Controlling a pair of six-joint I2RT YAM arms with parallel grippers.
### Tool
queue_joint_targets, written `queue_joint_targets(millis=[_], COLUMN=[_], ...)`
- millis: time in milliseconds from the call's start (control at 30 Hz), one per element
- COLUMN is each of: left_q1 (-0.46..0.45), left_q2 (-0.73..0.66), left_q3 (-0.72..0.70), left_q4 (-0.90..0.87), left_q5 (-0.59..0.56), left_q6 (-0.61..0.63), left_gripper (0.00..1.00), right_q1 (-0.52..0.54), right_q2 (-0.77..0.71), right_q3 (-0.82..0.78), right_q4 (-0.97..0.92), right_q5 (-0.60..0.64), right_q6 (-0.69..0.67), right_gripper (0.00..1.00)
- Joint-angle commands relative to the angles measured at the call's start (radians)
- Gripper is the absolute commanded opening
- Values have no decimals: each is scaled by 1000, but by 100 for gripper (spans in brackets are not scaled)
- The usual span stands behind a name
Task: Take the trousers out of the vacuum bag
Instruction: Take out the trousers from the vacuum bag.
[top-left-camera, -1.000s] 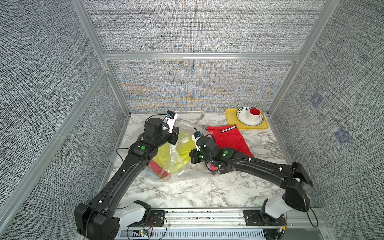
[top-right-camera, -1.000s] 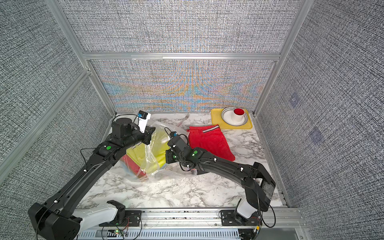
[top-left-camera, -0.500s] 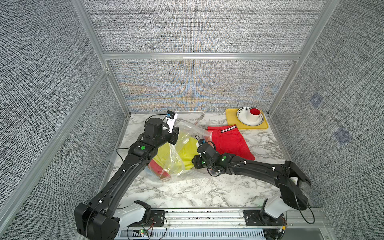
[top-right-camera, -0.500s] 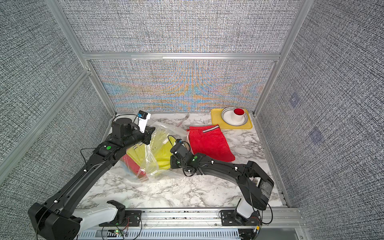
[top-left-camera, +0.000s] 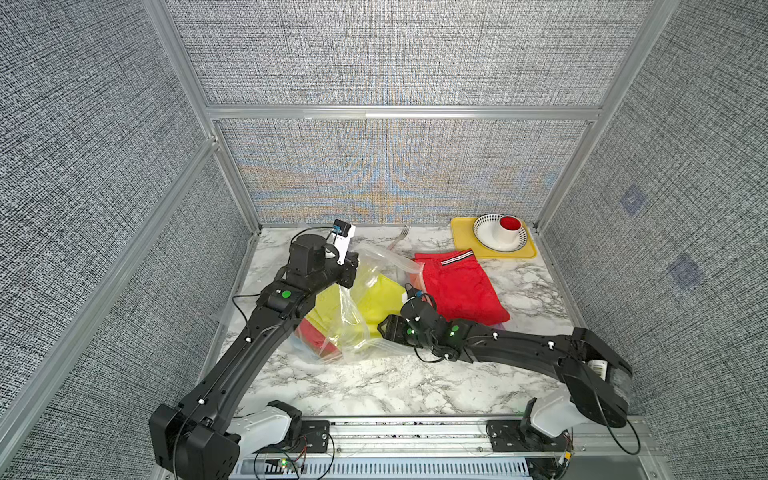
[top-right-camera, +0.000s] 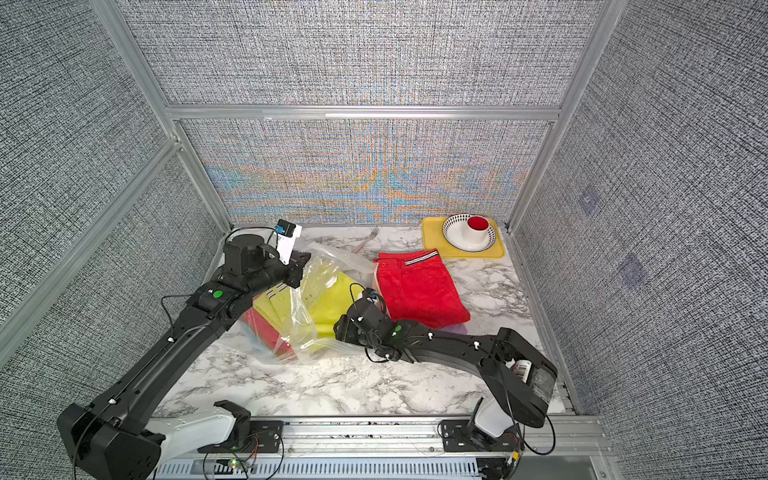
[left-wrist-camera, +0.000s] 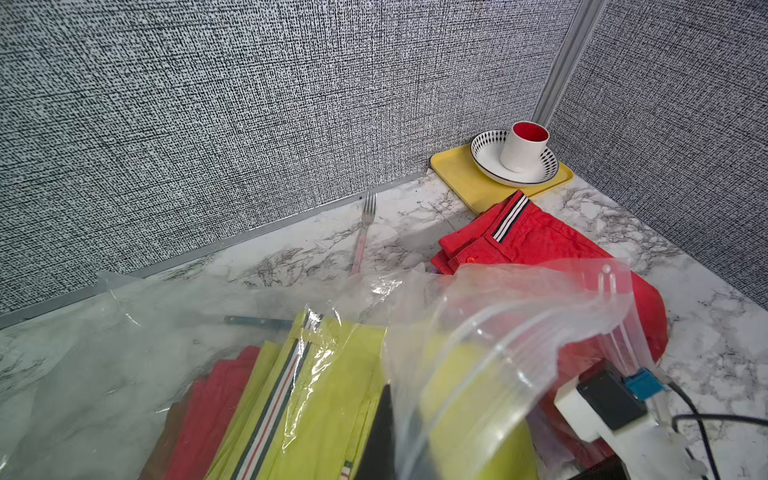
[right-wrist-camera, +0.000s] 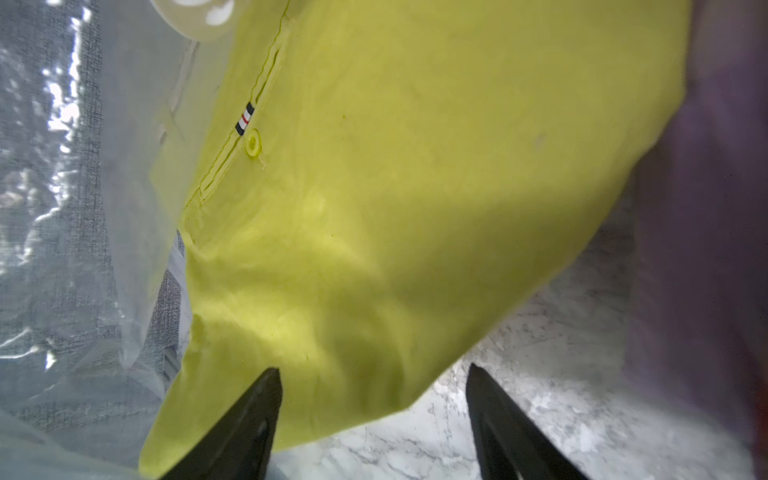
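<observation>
My left gripper (top-left-camera: 351, 277) pinches the clear crinkly plastic vacuum bag (top-left-camera: 384, 257); my right gripper (right-wrist-camera: 372, 368) stands spread at the yellow cloth trousers (right-wrist-camera: 415, 187).

A yellow tray (top-left-camera: 462, 244) sits in the back corner of the marble worktop (top-left-camera: 374, 386), well beyond the right claw (top-left-camera: 383, 328) and off to its right. On the tray is a white bowl (top-left-camera: 483, 224) with a black-patterned rim, and in the bowl stands a white cup (top-left-camera: 510, 233), red inside. A fork (top-left-camera: 400, 240) lies near the back wall, past the left claw (top-left-camera: 352, 272).
</observation>
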Motion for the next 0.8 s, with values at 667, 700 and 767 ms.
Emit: queue_joint_targets(millis=[667, 700, 767], left_q1=[1, 1, 1], left_q2=[-51, -49, -48], left_q3=[-18, -20, -20], left_q4=[46, 48, 50], left_q5=[-15, -15, -15], left_q6=[13, 13, 12], left_gripper=[0, 0, 0], right_q1=[19, 19, 19], right_q2=[167, 168, 172], right_q3=[83, 80, 79], right_q4=[109, 110, 115], right_q5=[-64, -60, -52], right_q6=[168, 169, 172], right_gripper=[81, 81, 81])
